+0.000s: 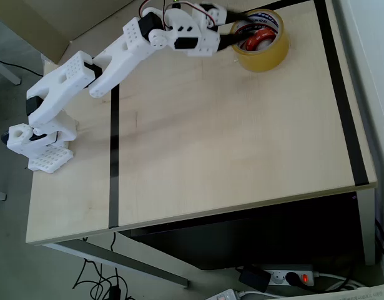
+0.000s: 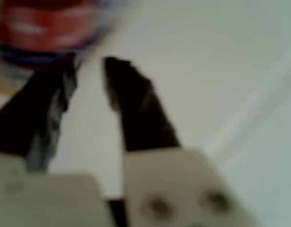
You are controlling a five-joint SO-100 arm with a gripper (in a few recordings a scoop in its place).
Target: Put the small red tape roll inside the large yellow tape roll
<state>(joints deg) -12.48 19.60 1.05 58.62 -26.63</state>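
The large yellow tape roll [image 1: 267, 57] lies flat at the table's far right corner in the overhead view. The small red tape roll [image 1: 257, 39] sits inside its ring, leaning against the inner core. My gripper [image 1: 233, 37] is at the yellow roll's left rim, its black fingers pointing at the roll. The wrist view is blurred: my gripper [image 2: 88, 61] is nearly closed with nothing between the two dark fingers [image 2: 138, 104]. The red roll [image 2: 46, 23] lies just beyond the fingertips at the top left, with a strip of the yellow roll [image 2: 4, 84] at the left edge.
The white arm stretches from its base [image 1: 42, 140] at the table's left edge across the back. Black tape lines [image 1: 113, 156] run along the light wooden table [image 1: 229, 144] at left and right. The yellow roll is close to the table's far edge.
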